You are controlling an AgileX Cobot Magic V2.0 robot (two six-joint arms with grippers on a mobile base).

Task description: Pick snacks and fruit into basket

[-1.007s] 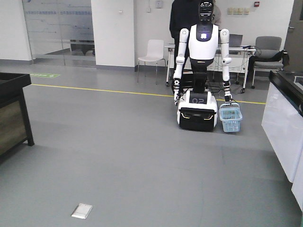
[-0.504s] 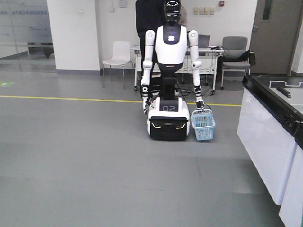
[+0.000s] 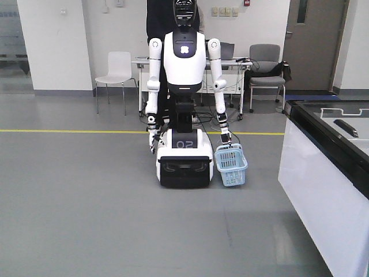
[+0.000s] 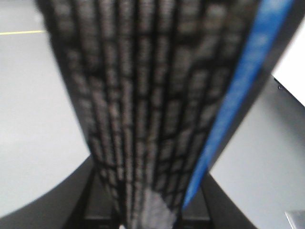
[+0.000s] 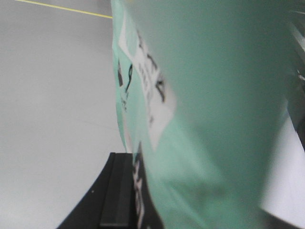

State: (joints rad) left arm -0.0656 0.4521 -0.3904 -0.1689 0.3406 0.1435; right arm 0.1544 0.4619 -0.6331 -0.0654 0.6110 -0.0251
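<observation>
A dark snack pouch [image 4: 143,105] with rows of pale print and a bright blue edge fills most of the left wrist view, blurred by closeness. It narrows downward into the left gripper [image 4: 143,214], whose black finger bases show on either side at the bottom, so the jaws are clamped on it. In the right wrist view a teal snack pouch [image 5: 205,95] with a white label and black characters stands just as close, with grey floor behind it. It rises from the right gripper [image 5: 138,205] (only one black finger part shows, lower left), which grasps it. The room view shows a white humanoid robot [image 3: 183,63] on a wheeled base, facing the camera on a grey floor [image 3: 86,202]. The hand on the picture's right holds a pale blue basket [image 3: 232,164] by its handle, just beside the base. A white counter [image 3: 323,196] stands at the far right, and a white chair [image 3: 115,72] stands by the back wall
</observation>
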